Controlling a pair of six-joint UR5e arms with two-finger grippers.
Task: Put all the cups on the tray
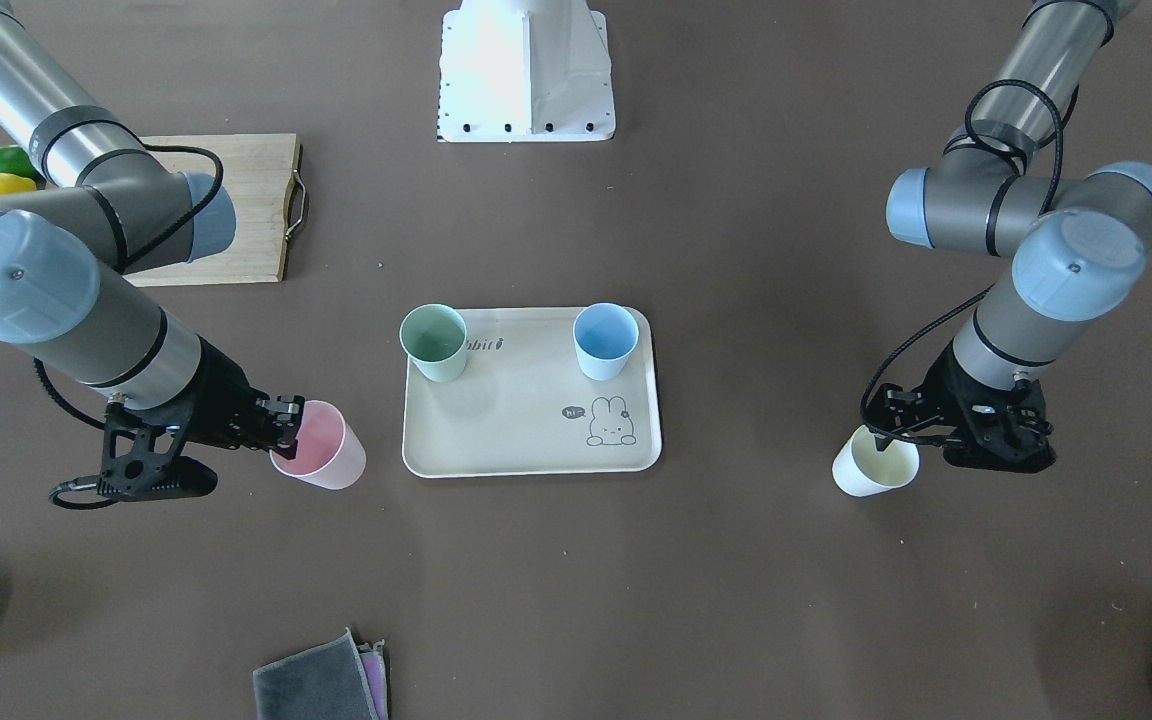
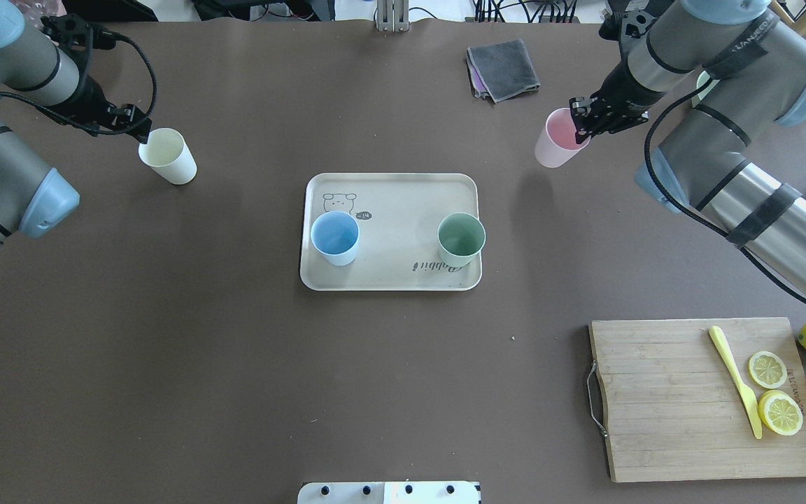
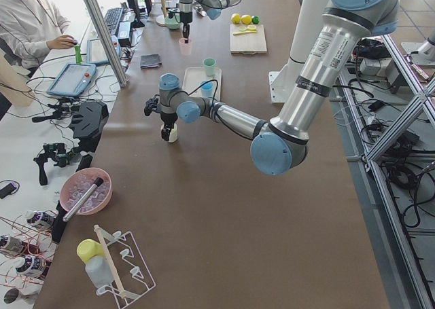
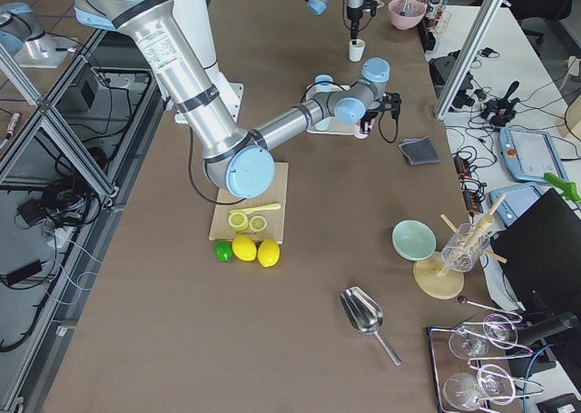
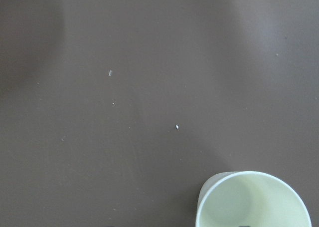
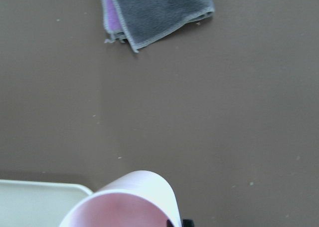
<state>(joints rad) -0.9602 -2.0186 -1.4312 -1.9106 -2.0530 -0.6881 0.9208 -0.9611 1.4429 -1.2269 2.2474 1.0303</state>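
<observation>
— Between the left gripper (image 2: 143,133) and the right gripper (image 2: 580,120), well apart from both, the tray (image 2: 403,199) lies on the desk (image 2: 235,364). How full is it?

— Half. The light blue cup (image 2: 335,238) stands upright on the end toward the left gripper, and the mint green cup (image 2: 461,239) on the end toward the right gripper. Two of four are done, I judge.

— And the others?

— Both are off the tray. The pink cup (image 2: 555,143) is in the right gripper, which pinches its rim with one finger inside. The pale yellow cup (image 2: 168,157) is at the left gripper's tips, which are still wide open but closing.

— Lifted?

— I cannot tell for the pink cup; the pale yellow one is not yet held. What is left is to carry both to the bare strip of tray on the side nearest the grippers, then release.
</observation>
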